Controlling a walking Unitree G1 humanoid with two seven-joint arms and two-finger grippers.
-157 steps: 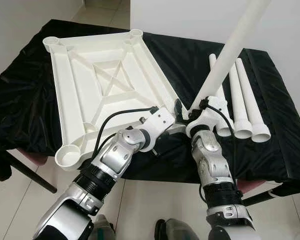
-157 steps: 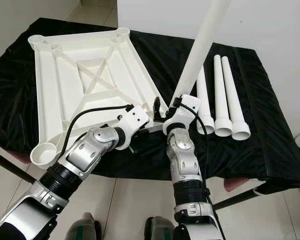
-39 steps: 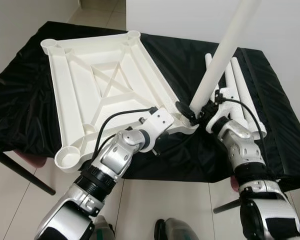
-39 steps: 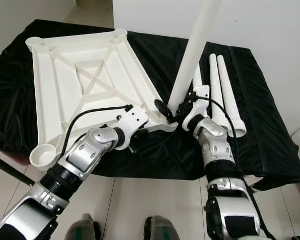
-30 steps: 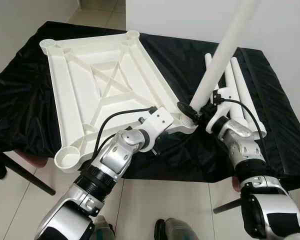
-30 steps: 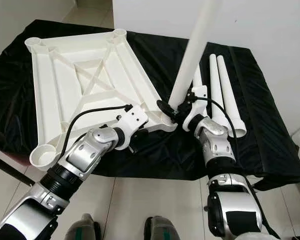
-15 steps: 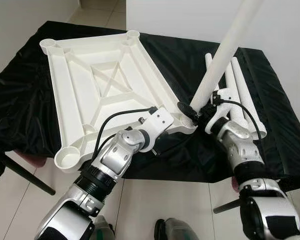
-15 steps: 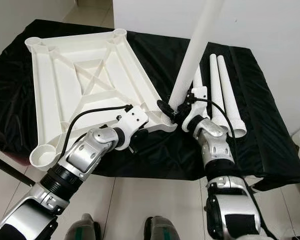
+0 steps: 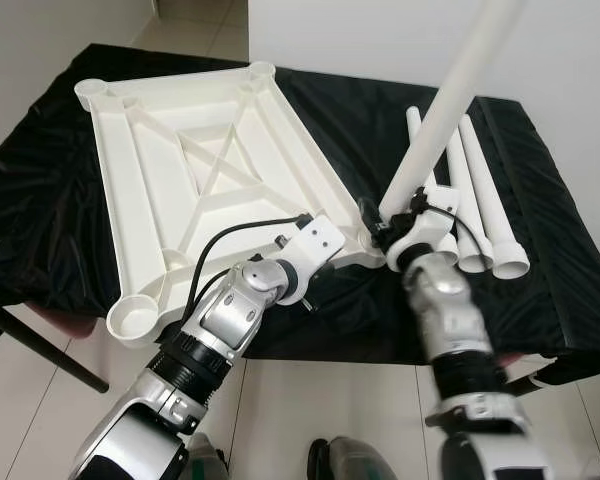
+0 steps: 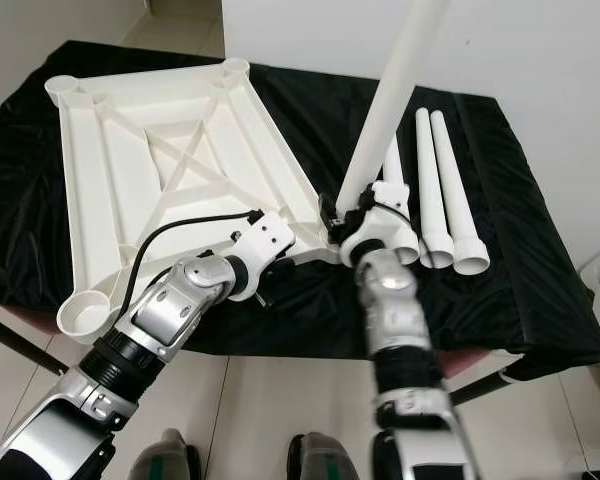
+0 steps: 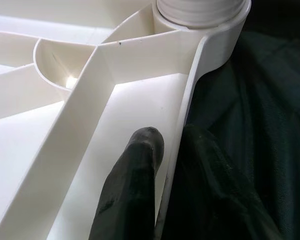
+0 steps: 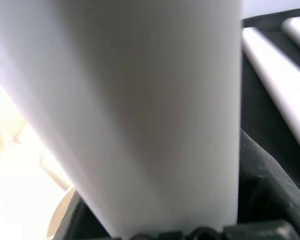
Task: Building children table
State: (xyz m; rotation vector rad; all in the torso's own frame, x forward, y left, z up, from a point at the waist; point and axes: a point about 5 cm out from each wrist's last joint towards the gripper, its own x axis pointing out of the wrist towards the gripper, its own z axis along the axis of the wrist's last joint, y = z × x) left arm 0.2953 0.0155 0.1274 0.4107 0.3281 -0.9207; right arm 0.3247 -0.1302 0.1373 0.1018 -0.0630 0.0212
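The white tabletop [image 9: 140,190] lies upside down on the black cloth. My left gripper [image 11: 174,150] is shut on its near rim, one finger [image 11: 140,165] inside the rim and the other outside, just short of the corner socket [image 11: 202,10]. A long white leg [image 9: 450,100] stands tilted in that near right corner socket. My right gripper [image 9: 385,222] is shut around the leg [image 12: 140,100] low down, close to the socket. Its fingers are mostly hidden behind the leg.
Three spare white legs [image 9: 485,195] lie side by side on the black cloth [image 9: 50,200] to the right of the tabletop. A white wall stands behind the table. Tiled floor and a dark table strut [image 9: 40,350] lie below the near edge.
My right forearm has swung left and now rises almost straight up to the leg's base. The leg stays in the corner socket. My left gripper keeps its hold on the rim.
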